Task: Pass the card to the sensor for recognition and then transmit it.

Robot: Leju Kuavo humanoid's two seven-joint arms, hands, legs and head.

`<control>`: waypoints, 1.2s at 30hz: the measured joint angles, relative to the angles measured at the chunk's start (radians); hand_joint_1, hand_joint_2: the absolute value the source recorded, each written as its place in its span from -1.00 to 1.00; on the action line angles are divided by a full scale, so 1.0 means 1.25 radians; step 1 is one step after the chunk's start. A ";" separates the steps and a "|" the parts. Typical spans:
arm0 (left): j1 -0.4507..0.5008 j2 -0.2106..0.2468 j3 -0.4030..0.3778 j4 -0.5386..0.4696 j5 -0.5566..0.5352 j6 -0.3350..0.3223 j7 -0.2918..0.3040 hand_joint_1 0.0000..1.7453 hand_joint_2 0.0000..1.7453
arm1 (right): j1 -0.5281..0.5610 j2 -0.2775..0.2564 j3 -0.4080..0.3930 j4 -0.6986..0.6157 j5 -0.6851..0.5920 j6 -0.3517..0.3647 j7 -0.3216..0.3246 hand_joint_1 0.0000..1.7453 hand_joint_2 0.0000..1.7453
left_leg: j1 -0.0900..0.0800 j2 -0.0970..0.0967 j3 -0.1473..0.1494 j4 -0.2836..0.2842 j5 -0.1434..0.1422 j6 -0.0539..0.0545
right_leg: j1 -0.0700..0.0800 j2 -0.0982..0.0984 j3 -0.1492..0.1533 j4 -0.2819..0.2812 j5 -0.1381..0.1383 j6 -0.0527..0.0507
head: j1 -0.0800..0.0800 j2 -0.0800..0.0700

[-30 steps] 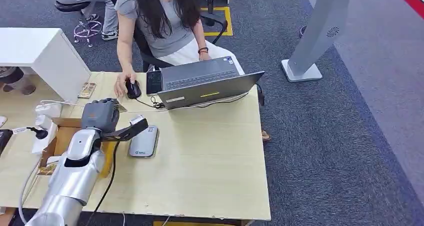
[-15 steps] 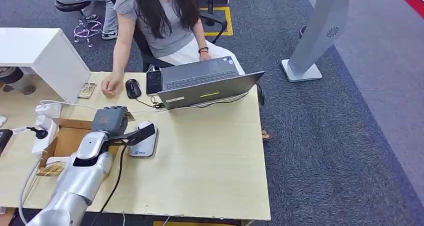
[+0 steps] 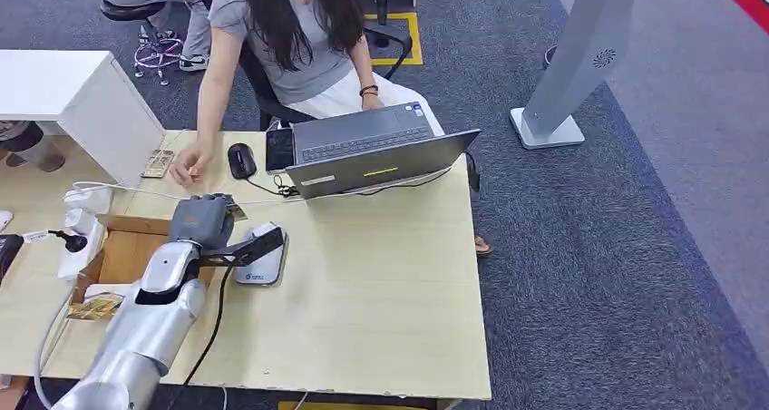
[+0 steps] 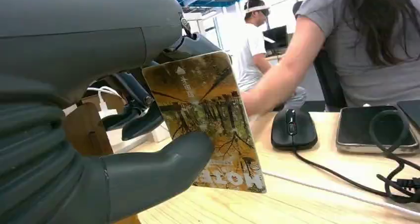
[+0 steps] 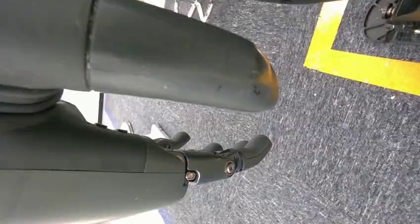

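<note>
Head view first: the left hand [image 3: 201, 219] sits in the left-centre of the frame, over the bench [image 3: 381, 283], with the silver arm rising from the lower left. Just right of it lies the sensor [image 3: 261, 260], a flat grey pad, partly under the dark bracket at the wrist. Now the left wrist view, and there's the card [image 4: 210, 120], pinched between the thick thumb and the darker fingers behind it, standing nearly on edge with its printed face towards the camera. That upright pinch looks chosen to leave most of the card free, so a flat side can be lowered to the pad. My read: the card is near the sensor but not yet laid against it.

Across the bench, upper left of the head view, a person's hand [image 3: 188, 167] rests beside the mouse [image 3: 240, 160], well placed to receive the card afterwards. The laptop [image 3: 376, 156] stands behind.

Right wrist view: the right hand [image 5: 218, 159] hangs above grey carpet, fingers loosely extended, holding nothing.
</note>
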 joint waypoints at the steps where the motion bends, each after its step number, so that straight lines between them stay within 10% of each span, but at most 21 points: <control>1: 0.001 0.000 -0.003 0.000 -0.001 0.004 -0.001 1.00 1.00 | 0.000 0.001 0.000 0.000 0.000 -0.001 0.000 -1.00 -1.00 | 0.000 0.000 0.000 0.000 0.000 0.000 | 0.000 0.000 0.000 0.000 0.000 0.000 | 0.000 0.000; 29: 0.048 -0.013 -0.057 -0.065 -0.012 0.049 -0.044 1.00 1.00 | 0.000 0.003 -0.004 0.000 0.013 0.001 0.000 -1.00 -1.00 | 0.000 0.000 0.000 0.000 0.000 0.000 | 0.000 0.000 0.000 0.000 0.000 0.000 | 0.000 0.000; 36: 0.049 -0.012 -0.063 -0.061 -0.030 -0.002 0.022 1.00 1.00 | 0.000 0.005 -0.009 0.000 0.016 0.000 0.000 -1.00 -1.00 | 0.000 0.000 0.000 0.000 0.000 0.000 | 0.000 0.000 0.000 0.000 0.000 0.000 | 0.000 0.000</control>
